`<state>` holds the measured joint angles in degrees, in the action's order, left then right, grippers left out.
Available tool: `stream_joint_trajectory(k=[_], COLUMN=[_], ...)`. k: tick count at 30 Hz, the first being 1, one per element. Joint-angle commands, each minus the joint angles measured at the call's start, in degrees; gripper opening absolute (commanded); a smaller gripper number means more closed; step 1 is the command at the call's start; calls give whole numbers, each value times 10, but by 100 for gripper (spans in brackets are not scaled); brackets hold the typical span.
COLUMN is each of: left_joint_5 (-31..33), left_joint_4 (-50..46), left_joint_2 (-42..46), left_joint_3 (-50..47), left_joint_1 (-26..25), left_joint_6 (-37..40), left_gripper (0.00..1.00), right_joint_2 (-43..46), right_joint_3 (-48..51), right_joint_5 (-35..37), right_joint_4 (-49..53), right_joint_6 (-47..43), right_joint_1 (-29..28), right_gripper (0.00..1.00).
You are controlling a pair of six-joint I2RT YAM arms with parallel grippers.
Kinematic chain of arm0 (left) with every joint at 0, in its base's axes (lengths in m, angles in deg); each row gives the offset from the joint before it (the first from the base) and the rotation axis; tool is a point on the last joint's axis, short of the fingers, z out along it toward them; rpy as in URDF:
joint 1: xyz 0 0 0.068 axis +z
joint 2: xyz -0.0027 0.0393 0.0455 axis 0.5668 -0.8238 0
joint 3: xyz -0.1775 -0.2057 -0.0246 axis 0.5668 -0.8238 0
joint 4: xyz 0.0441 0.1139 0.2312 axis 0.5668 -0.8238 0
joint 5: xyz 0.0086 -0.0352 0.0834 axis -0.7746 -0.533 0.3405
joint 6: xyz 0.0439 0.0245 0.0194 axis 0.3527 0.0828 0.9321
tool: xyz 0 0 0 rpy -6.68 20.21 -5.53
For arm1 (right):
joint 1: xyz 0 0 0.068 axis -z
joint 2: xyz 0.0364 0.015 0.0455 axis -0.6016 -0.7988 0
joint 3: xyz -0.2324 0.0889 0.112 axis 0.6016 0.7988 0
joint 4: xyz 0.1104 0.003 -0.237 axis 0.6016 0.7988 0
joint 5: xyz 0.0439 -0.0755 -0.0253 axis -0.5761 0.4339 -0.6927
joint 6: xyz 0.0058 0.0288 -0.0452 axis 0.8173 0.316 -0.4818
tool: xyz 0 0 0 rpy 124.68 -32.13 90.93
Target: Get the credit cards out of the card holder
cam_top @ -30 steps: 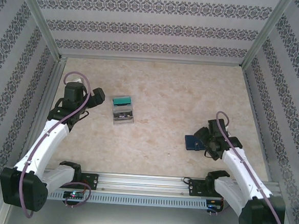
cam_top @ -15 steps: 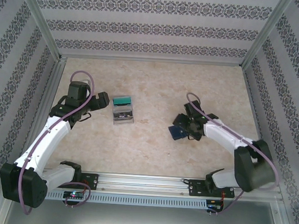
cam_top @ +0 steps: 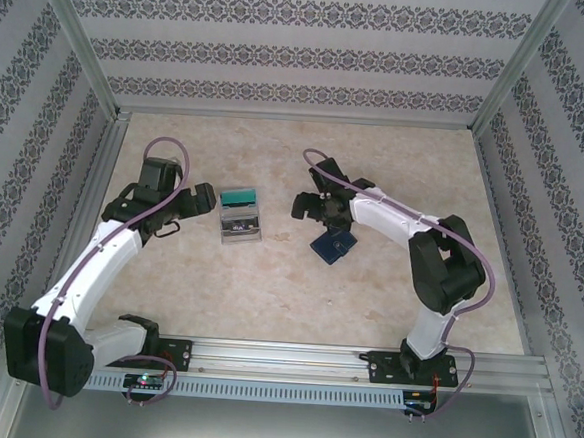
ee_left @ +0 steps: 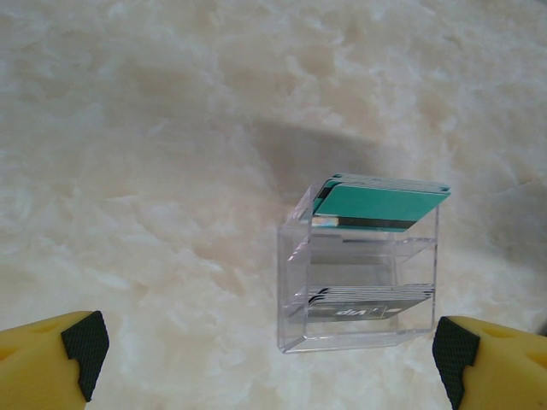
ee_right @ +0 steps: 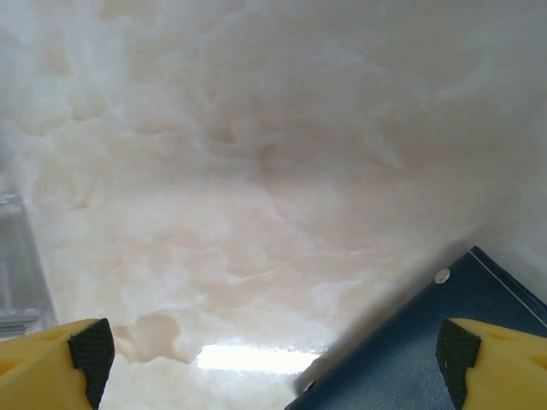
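When viewed from above, showed a pale marble table (cam_top: pixel 297 290) boxed in by patterned walls (cam_top: pixel 284 53) on the left, right and far sides. Had the left arm (cam_top: pixel 94 260) stretched up the left side, with the left gripper (cam_top: pixel 203 201) pointing right, just left of a clear plastic box (cam_top: pixel 241 226). Had the right arm (cam_top: pixel 402 222) bent across toward the middle, with the right gripper (cam_top: pixel 305 205) lying right of the box and apart from it.

Showed both claws spread wide and holding nothing. From the left wrist, had yellow fingers (ee_left: pixel 51 359) at the two near corners of the view, with the box standing between and beyond them, untouched. From the right wrist, had yellow fingers (ee_right: pixel 51 363) just as far apart over marble and part of the card holder.

Found the card holder (cam_top: pixel 332 245), dark navy and folded shut, flat on the table just near and right of the right gripper, well right of the box. From the right wrist, sat beside the right-hand finger; could not tell whether touching.

Held, in the far compartment of the box, a teal card (ee_left: pixel 380 205) leaning with its top edge above the rim. Held, in the near compartment, a few grey cards (ee_left: pixel 367 303) stacked together. Showed a small metal snap (ee_right: pixel 442 275) on the holder's corner.
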<state>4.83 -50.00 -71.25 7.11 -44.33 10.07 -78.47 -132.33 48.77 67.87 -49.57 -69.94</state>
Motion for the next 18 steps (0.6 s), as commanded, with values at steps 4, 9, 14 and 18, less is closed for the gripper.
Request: stream_joint_trajectory(k=[4, 9, 14, 18], left_joint_5=[2, -19, -30, -37], left_joint_4=[-39, -23, -15, -11], left_joint_2=[-21, -25, -34, -40], left_joint_3=[28, 21, 22, 26], left_joint_1=[-7, -8, -10, -11], left_joint_6=[3, -1, 1, 4], left_gripper=[99, 99, 99, 99], right_joint_2=[37, 65, 51, 25], right_joint_3=[-16, 31, 52, 44], right_joint_5=[128, 140, 135, 122], right_joint_4=[134, 160, 157, 156], right_joint_6=[19, 58, 66, 68], right_joint_1=[-26, -33, -34, -31], right_gripper=[88, 64, 47, 46])
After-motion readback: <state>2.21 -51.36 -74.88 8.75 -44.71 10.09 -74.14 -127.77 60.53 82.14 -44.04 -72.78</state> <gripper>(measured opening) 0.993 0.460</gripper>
